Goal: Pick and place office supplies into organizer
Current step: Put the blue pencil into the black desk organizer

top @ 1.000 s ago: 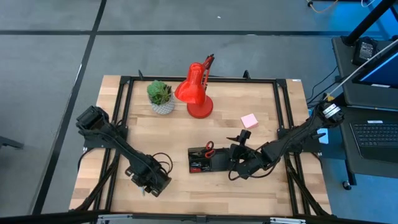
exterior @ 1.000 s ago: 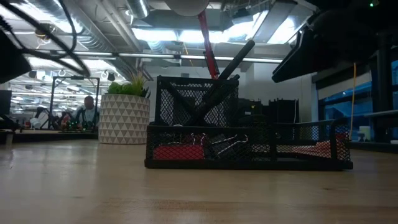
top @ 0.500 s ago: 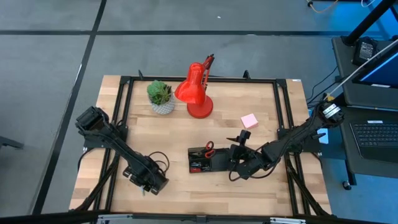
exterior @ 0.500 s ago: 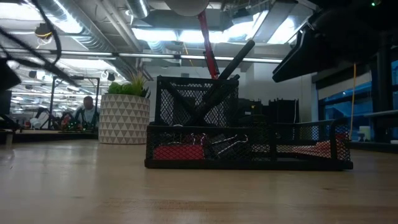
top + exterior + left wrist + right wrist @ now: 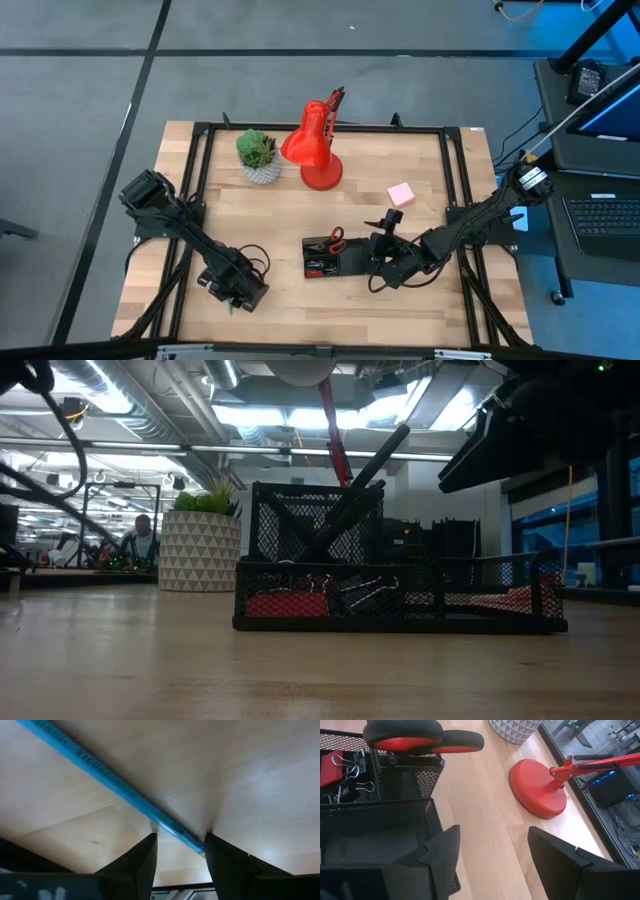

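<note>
Left gripper (image 5: 180,851) low, open astride blue pen (image 5: 105,777) on table (image 5: 250,780).

Dark print along blue pen (image 5: 107,779), partly legible.

The blue pen (image 5: 115,785) runs off the left wrist picture's edge, and the organizer (image 5: 375,815) hides the scissors' (image 5: 425,740) blades.
</note>
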Controlling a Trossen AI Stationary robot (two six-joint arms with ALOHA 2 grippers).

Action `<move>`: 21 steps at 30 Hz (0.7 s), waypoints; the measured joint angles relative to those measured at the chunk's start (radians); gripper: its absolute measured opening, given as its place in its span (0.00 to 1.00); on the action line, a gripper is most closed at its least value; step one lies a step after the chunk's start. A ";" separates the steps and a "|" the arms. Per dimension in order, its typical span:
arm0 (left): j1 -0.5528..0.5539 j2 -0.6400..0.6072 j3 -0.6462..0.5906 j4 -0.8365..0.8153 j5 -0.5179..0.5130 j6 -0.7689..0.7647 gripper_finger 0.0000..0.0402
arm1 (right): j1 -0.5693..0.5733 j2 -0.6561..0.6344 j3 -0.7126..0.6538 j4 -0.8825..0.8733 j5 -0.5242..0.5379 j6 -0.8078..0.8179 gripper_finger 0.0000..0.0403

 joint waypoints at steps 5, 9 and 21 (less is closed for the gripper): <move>-0.001 0.000 -0.014 -0.003 0.030 0.031 0.35 | 0.000 0.000 0.000 0.000 0.000 -0.005 0.59; -0.002 0.001 -0.016 0.002 0.030 0.100 0.29 | 0.000 0.000 0.000 0.000 0.000 -0.006 0.59; -0.003 0.002 -0.017 -0.003 0.036 0.441 0.09 | 0.000 0.000 0.000 0.000 0.000 -0.006 0.59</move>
